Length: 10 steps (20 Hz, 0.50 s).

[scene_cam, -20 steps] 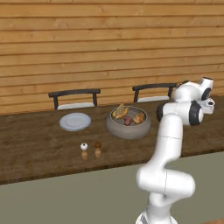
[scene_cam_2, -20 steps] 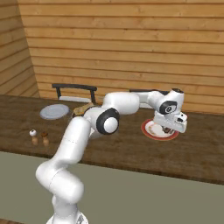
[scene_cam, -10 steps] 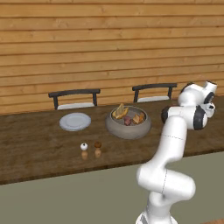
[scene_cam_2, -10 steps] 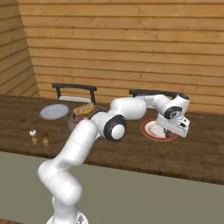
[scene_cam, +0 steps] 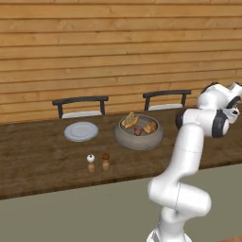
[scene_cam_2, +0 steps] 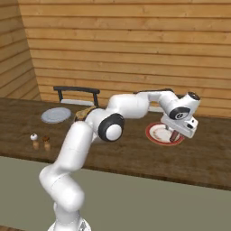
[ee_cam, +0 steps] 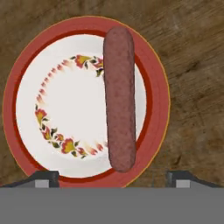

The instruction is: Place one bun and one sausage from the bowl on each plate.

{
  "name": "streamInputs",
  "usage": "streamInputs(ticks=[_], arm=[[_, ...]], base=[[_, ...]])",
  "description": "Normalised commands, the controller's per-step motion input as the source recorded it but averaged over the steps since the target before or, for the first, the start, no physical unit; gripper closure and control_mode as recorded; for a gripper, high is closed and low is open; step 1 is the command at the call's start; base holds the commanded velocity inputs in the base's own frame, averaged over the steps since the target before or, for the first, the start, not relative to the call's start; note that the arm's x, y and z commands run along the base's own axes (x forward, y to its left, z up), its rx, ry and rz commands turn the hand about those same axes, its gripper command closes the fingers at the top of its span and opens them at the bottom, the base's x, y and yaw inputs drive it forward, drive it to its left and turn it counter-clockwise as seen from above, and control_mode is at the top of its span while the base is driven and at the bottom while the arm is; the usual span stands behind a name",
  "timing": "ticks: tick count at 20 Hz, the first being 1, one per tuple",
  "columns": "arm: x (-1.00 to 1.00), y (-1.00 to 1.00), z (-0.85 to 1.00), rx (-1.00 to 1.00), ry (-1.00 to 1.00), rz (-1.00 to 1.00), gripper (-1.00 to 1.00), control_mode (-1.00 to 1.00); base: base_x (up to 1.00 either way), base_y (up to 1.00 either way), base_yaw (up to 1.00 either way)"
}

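Simulated kitchen, long dark wood counter (scene_cam: 42, 160) w/ plank wall behind. White robot arm reaches far to its right, end effector (scene_cam_2: 179, 131) hanging just above the red-rimmed plate (ee_cam: 159, 94). In the hand view a brown sausage (ee_cam: 119, 98) lies on that plate, running 12 to 6 o'clock along the plate's 3 o'clock side, both ends near the red rim. The two finger tips (ee_cam: 43, 178) sit wide apart at the bottom of the view w/ nothing between them, so the end effector is open and empty.

Big grey stone bowl (scene_cam: 139, 136) sits mid-counter in the left base view, buns (scene_cam: 129, 121) and another sausage inside, exact count too small to tell. Plain pale plate (scene_cam: 81, 131) lies at the bowl's 9 o'clock, well apart, bare. Salt and pepper shakers (scene_cam: 98, 162) stand nearer the robot.

Handling, as judgement: sausage is prob. light, firm-ish, round and smooth, so apt to roll or slip; best pinched across its middle. Buns are prob. soft and light, squash easily; grip gently across the widest part, approx. centre. Bowl's thick walls may crowd the fingers.
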Motion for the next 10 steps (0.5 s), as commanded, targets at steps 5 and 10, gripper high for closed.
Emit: streamInputs(ticks=[5, 10], arm=[[-0.73, 1.00, 0.45, -0.18, -0.12, 0.00, -1.00, -1.00], [-0.16, 1.00, 0.35, -0.24, 0.00, 0.00, -1.00, -1.00]], base=[[0.00, 0.00, 0.00], [0.00, 0.00, 0.00]])
